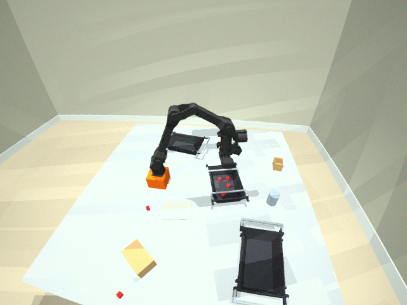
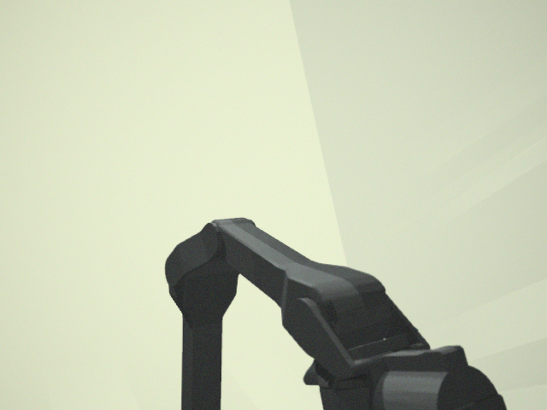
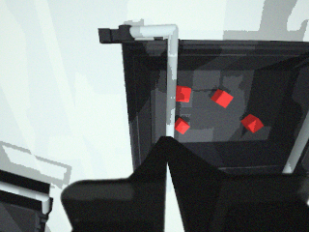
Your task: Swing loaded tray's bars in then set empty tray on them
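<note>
The loaded black tray (image 1: 240, 183) (image 3: 241, 46) stands mid-table with several red blocks (image 1: 227, 177) (image 3: 222, 99) inside. Its far wire bar (image 1: 220, 170) (image 3: 172, 87) and near wire bar (image 1: 236, 191) (image 3: 298, 145) both lie in across its top. My gripper (image 1: 227, 164) (image 3: 165, 140) is shut and empty, low at the far bar; its tips overlap that bar in the wrist view. Contact cannot be told. An empty black tray (image 1: 259, 259) lies at the front right, bars swung out. Another empty tray (image 1: 186, 142) lies at the back left. The exterior view shows only the arm.
An orange block (image 1: 158, 180) is at the arm's base. A blue-grey cylinder (image 1: 273, 198) and a small open box (image 1: 277, 164) stand right of the loaded tray. A wooden block (image 1: 139, 259), a pale flat plate (image 1: 177, 210) and two loose red cubes (image 1: 147, 208) (image 1: 119, 294) lie left.
</note>
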Robot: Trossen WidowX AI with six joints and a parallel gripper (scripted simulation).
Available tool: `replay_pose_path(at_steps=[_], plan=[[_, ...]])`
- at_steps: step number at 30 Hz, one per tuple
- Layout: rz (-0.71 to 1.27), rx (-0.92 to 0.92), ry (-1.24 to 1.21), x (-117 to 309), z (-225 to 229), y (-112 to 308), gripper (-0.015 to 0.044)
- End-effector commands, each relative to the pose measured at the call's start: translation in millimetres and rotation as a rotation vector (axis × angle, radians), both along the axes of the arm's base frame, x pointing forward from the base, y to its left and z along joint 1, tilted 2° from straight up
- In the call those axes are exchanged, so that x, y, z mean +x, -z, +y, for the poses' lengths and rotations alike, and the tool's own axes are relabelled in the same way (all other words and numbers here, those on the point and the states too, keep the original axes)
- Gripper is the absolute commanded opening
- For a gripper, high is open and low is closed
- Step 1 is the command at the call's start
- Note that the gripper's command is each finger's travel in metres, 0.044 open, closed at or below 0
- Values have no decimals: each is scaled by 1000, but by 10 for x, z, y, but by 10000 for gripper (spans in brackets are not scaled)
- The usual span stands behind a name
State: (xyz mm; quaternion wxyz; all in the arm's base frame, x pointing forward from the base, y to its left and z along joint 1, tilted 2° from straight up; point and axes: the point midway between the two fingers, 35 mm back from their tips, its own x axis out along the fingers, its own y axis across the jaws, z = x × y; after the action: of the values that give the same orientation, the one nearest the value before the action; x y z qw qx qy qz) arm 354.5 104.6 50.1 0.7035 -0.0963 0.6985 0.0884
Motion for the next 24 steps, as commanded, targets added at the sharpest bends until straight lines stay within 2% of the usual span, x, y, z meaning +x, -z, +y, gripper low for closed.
replay_pose_path(at_steps=[1, 19, 24], plan=[[0, 0, 0, 0, 0, 0, 0], [0, 0, 0, 0, 0, 0, 0], [0, 0, 0, 0, 0, 0, 131]])
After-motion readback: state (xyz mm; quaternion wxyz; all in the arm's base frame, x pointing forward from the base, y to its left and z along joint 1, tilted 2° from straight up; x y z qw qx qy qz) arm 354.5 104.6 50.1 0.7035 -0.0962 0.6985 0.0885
